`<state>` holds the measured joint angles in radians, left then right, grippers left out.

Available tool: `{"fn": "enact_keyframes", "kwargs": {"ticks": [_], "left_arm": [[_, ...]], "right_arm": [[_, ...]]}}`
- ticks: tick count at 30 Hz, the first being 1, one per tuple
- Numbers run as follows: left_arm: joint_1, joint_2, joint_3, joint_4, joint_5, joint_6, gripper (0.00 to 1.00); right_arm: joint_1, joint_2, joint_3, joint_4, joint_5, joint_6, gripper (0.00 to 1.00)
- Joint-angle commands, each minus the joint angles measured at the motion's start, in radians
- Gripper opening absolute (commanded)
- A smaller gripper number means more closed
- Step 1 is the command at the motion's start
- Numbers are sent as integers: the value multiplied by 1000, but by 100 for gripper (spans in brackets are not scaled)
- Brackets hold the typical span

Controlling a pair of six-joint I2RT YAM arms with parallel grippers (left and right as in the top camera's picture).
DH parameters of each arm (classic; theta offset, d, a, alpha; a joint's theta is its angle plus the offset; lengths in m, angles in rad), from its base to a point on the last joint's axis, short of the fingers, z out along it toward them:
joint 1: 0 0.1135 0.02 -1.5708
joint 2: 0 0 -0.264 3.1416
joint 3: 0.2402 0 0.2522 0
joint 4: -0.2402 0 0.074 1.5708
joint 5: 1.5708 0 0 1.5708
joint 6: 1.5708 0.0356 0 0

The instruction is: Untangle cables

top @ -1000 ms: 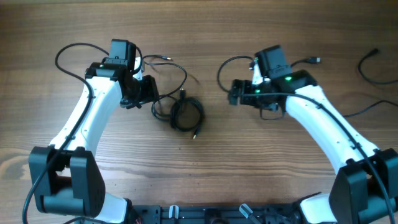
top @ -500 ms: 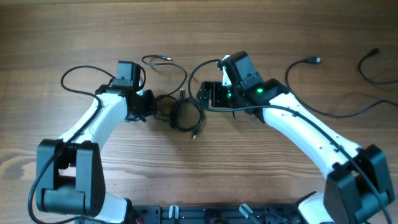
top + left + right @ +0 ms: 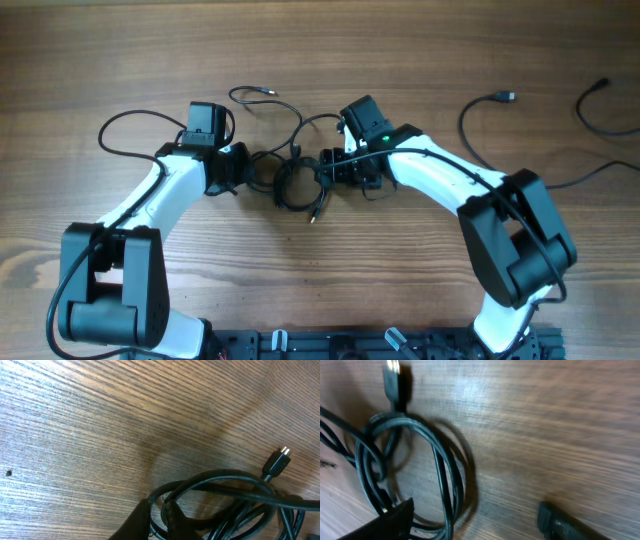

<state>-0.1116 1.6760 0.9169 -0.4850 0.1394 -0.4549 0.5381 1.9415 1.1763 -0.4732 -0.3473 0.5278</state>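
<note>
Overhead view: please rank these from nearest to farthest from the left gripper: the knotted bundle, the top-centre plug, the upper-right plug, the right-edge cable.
Measured from the left gripper:
1. knotted bundle, right beside its fingertips.
2. top-centre plug, just beyond, toward the far edge.
3. upper-right plug, far off to the right.
4. right-edge cable, farthest, at the right border.

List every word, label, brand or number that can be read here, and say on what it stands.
None can be read. The cables, the table, the left arm and the right arm show no text; the green light on the right arm is only a lamp.
</note>
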Motion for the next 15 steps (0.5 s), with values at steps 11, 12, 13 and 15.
{"fn": "enact_keyframes", "kwargs": {"ticks": [11,12,13,15], "left_arm": [[-5,8,-10,0,9,-2,4],[-5,8,-10,0,9,-2,4],[-5,8,-10,0,9,-2,4],[-5,8,-10,0,9,-2,4]], "right_arm": [[6,85,-7,-144,-112,49,4],[8,85,-7,-171,-111,49,4],[10,85,-7,-202,-111,48,4],[18,85,-7,-256,-111,32,4]]}}
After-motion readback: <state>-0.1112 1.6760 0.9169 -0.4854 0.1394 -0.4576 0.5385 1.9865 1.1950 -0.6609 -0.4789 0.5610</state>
